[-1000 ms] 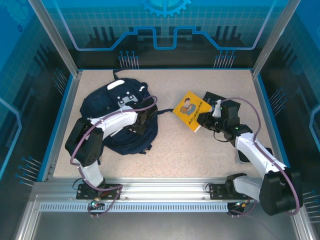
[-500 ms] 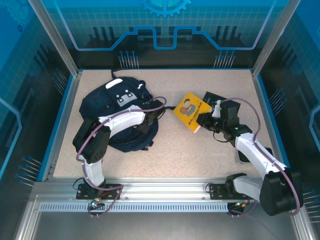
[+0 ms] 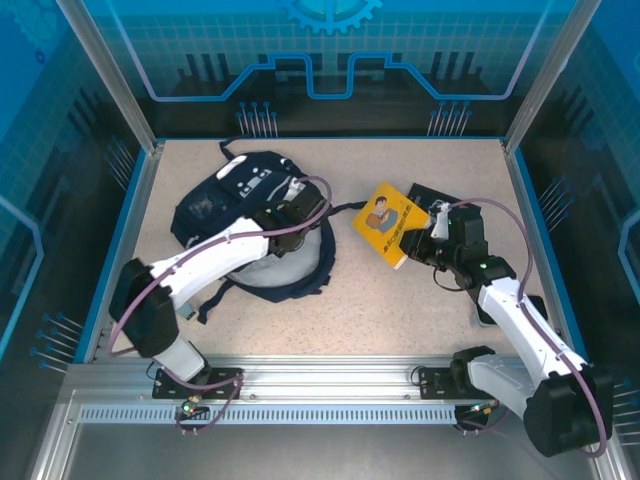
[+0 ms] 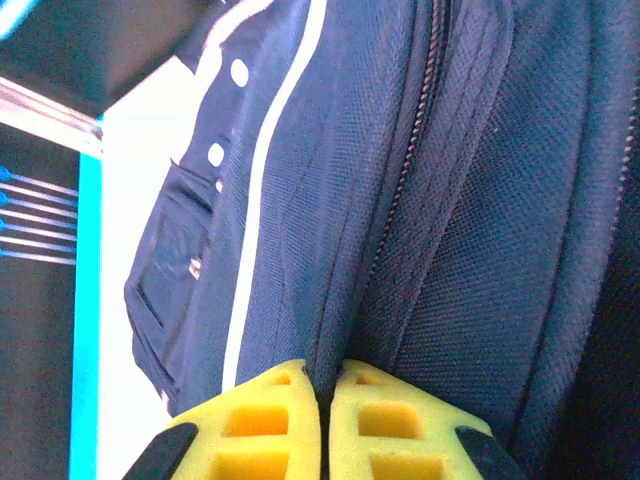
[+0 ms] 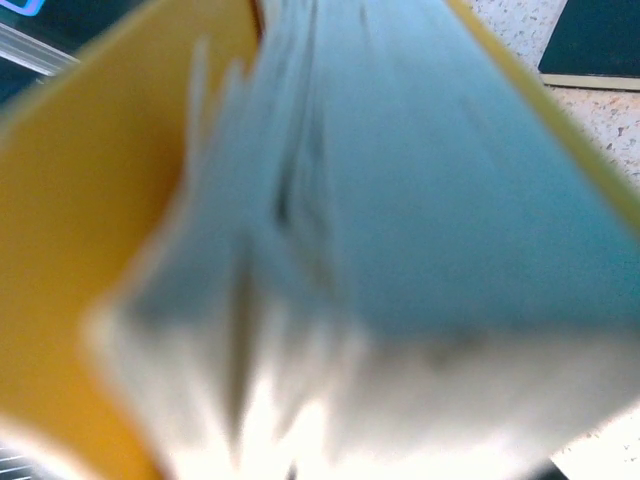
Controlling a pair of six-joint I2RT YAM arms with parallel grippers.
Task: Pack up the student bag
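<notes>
Lying to the left of the yellow book (image 3: 386, 222), the student bag (image 3: 222, 195) has a fold of navy fabric pinched tight between the left gripper's (image 3: 293, 213) yellow fingertips (image 4: 268, 432) — on the side nearest that book. The right gripper (image 3: 421, 243) clamps the yellow book's right edge — a dark flat book (image 3: 432, 193) lies just beyond it.

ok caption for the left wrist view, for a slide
Left claw shut on a fold of the navy student bag, right beside its zipper.
</notes>
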